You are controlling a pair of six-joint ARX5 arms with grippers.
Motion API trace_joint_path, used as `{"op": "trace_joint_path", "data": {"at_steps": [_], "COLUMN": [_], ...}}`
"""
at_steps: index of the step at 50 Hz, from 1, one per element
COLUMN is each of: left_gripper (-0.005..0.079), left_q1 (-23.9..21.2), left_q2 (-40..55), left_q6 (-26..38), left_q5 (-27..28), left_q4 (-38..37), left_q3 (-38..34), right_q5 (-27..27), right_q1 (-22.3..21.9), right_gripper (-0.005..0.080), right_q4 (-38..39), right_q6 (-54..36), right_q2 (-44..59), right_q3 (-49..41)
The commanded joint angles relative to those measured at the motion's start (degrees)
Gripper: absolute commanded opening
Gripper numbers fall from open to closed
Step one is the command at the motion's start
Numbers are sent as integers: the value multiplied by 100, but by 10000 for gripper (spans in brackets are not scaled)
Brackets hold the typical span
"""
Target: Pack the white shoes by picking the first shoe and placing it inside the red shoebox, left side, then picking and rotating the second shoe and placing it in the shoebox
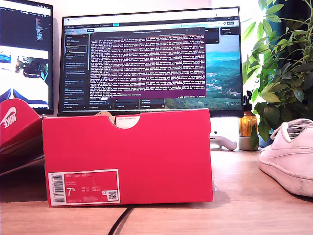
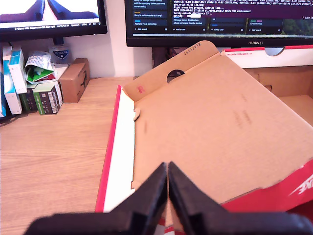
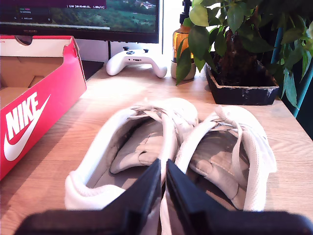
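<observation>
So, exterior view, left to right: red lid (image 1: 17,132) with a white swoosh leans at the left edge, touching the red shoebox (image 1: 146,156), which stands on the table (image 1: 244,205) centre-left with its notched wall and barcode label (image 1: 84,187) facing the camera. A black cable (image 1: 120,221) runs out from under the box toward the camera. Monitors sit behind it. At the exterior view's right, one of the white shoes (image 1: 288,159) sits on the table, well apart from the box, cut off by the frame edge; amber bottle (image 1: 248,126) and plant (image 1: 283,63) behind it. No arm shows in the exterior view. First wrist view: my first hand (image 2: 167,188) hovers over the lid's brown cardboard inside, fingers pressed together, gripping nothing. Second wrist view: my second hand (image 3: 163,183) is also closed tight and holds nothing, tips just above the gap between the two white shoes (image 3: 146,142), which lie side by side, touching, openings up. Red shoebox side with the Nike logo sits beside them. White game controller (image 3: 136,62) lies on the table past the shoes.
</observation>
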Motion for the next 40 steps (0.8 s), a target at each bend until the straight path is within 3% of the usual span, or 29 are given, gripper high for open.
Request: {"op": "trace_joint_path", "data": {"at_steps": [1,14,24,29,36,40], "left_gripper": [-13,-13,-13,-13,-13,-13], "left_q1": [22,22,17,17,17,17], "left_q2": [-31,-31,-31,-31,-31,-31], "left_q6": [-35,-114,-212,-262,-466,-855], "left_q5": [7,15,24,205,321,321], "left_q4": [-109,-109,-59,9,214,511], "left_q3": [-173,-173,-166,-15,459,726], "right_q5": [2,-42,-203,-518,-540,-669], "right_q1": [-39,-35,-35,-35,-35,-35], "right_gripper": [-6,-6,-6,-6,-6,-6], "right_q4": [76,63,214,621,1390,1775], "right_q6": [-313,-240,682,1285,2131,2734], "right_q2": [-35,-35,-35,-35,-35,-35], "right_q3": [-136,-136,-136,-136,-136,-129]}}
